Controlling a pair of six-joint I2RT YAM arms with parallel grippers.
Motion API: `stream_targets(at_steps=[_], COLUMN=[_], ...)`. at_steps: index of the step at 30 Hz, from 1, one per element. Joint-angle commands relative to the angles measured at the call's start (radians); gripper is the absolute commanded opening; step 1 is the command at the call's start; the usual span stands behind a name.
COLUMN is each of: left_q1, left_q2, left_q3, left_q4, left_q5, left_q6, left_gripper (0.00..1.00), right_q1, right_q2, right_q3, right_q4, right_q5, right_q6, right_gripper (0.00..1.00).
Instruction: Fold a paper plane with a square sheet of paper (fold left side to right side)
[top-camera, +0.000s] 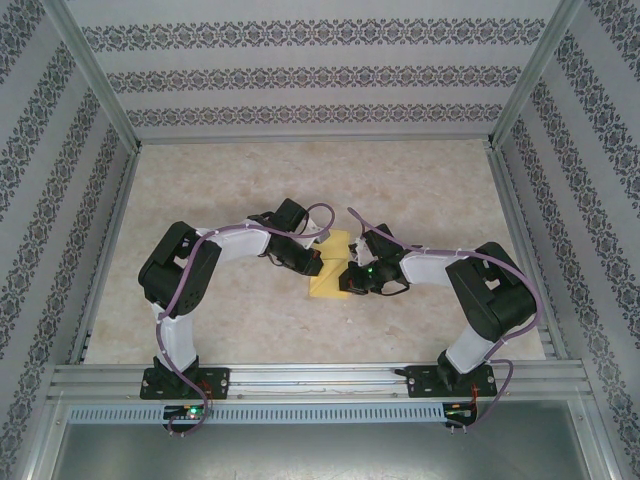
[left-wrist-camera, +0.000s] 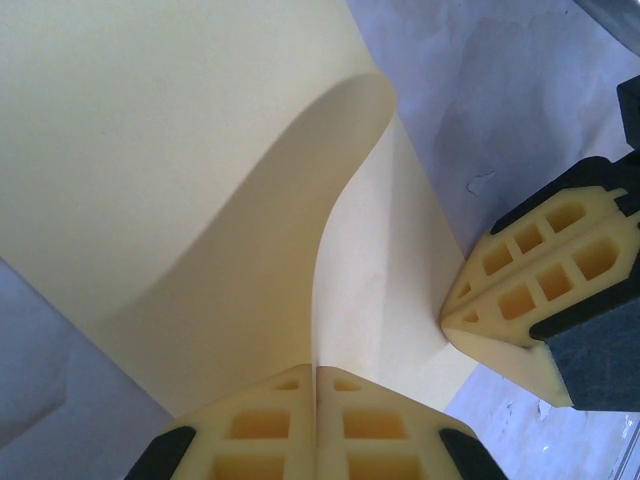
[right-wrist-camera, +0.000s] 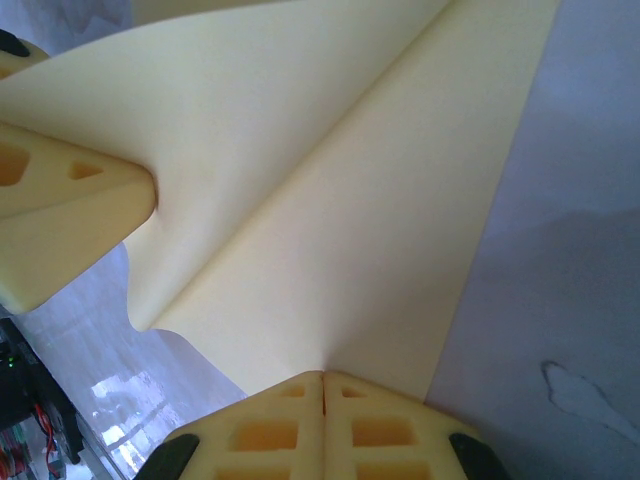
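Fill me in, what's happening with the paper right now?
Both arms meet mid-table over the pale-yellow sheet of paper. The left pincer is shut on one edge, where the paper curls up off the table. The right pincer is shut on another edge, below a diagonal crease. The fold is partway done, not pressed flat.

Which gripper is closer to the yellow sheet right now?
Neither, it's a tie: the left gripper is shut on the left side of the sheet, and the right gripper is shut on its right side.
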Motion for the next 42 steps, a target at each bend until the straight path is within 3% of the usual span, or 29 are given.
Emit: stream_targets(at_steps=[1, 21, 32, 42], left_q1=[0.014, 0.014, 0.013, 0.012], left_q2=[0.02, 0.054, 0.049, 0.044], left_q3=[0.031, 0.022, -0.023, -0.044], left_q4=[-0.027, -0.035, -0.022, -0.005], left_q5=[-0.007, -0.006, -0.014, -0.016], left_q6=[0.032, 0.043, 0.039, 0.031], left_gripper=[0.01, 0.01, 0.02, 0.02], right_q1=[0.011, 0.011, -0.016, 0.011], right_q2=[0.039, 0.02, -0.132, -0.041], right_q3=[-0.012, -0.003, -0.039, -0.019], right_q4=[-0.089, -0.076, 0.069, 0.251], right_q5=[0.074, 0.039, -0.054, 0.003], right_q6=[-0.026, -0.017, 0.092, 0.19], right_gripper=[0.0, 0.0, 0.0, 0.0])
